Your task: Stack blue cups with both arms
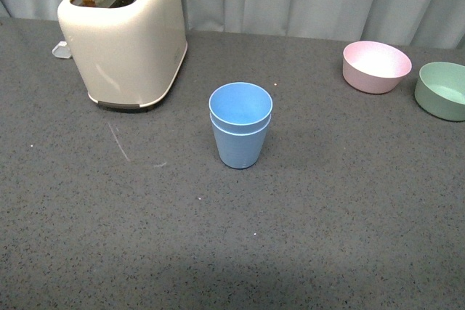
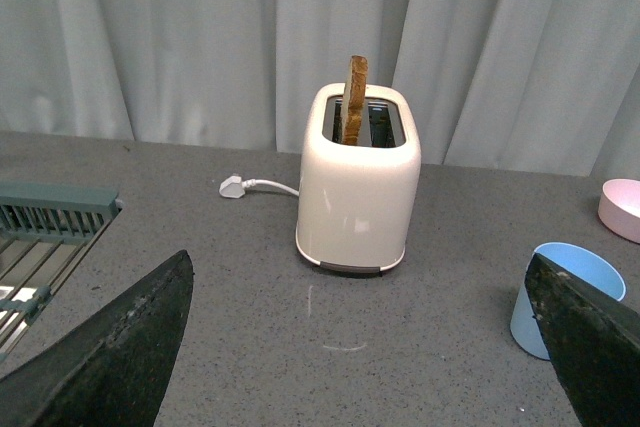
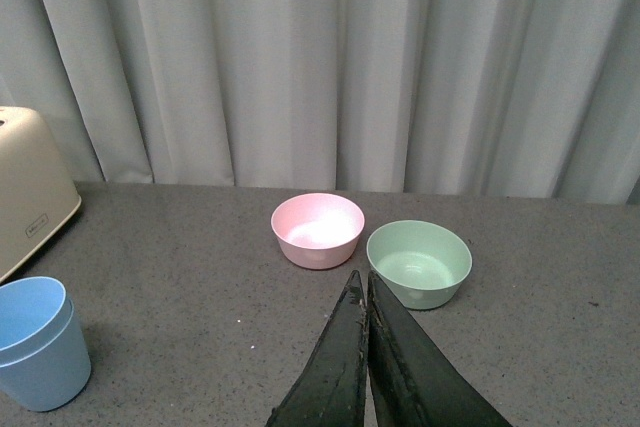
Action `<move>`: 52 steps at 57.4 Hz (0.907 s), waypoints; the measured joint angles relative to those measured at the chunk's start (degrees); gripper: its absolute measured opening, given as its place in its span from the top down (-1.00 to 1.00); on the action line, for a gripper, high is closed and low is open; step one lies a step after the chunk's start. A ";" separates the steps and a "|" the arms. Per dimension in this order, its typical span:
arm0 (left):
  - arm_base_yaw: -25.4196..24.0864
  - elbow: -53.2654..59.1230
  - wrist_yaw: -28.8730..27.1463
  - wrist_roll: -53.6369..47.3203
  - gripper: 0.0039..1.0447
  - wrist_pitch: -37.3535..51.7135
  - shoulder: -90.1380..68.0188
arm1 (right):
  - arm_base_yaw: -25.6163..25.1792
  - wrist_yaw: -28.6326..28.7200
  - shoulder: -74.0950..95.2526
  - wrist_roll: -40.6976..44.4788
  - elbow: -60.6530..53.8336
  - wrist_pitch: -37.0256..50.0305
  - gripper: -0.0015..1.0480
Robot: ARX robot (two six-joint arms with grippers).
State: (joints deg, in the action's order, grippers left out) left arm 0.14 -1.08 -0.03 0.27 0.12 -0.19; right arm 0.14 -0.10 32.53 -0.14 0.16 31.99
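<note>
Two light blue cups (image 1: 240,127) stand nested, one inside the other, upright in the middle of the dark table in the front view; neither arm shows there. The left wrist view catches the stack (image 2: 558,297) at its edge, partly behind one finger (image 2: 590,342). My left gripper (image 2: 360,272) is open and holds nothing, its two black fingers far apart above bare table. In the right wrist view the blue cups (image 3: 38,342) sit off to one side. My right gripper (image 3: 362,275) is shut, fingers pressed together on nothing, away from the cups.
A cream toaster (image 1: 123,34) with a slice of toast in its slot stands at the back left, its white plug (image 2: 232,186) lying to the left of it. A pink bowl (image 1: 376,66) and a pale green bowl (image 1: 443,90) sit at the back right. A green rack (image 2: 45,232) lies left of the toaster.
</note>
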 joint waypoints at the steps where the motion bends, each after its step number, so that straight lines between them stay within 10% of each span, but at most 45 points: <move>1: 0.00 -0.02 0.00 0.00 -0.88 0.00 0.00 | 0.00 0.00 -0.72 0.00 0.00 -0.70 0.98; 52: 0.00 0.00 0.00 0.00 -0.88 0.00 0.00 | 0.00 0.02 -22.10 0.00 0.00 -21.31 0.98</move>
State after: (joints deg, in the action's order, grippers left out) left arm 0.14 -1.08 -0.03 0.27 0.12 -0.19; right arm 0.14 -0.08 10.44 -0.14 0.16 10.68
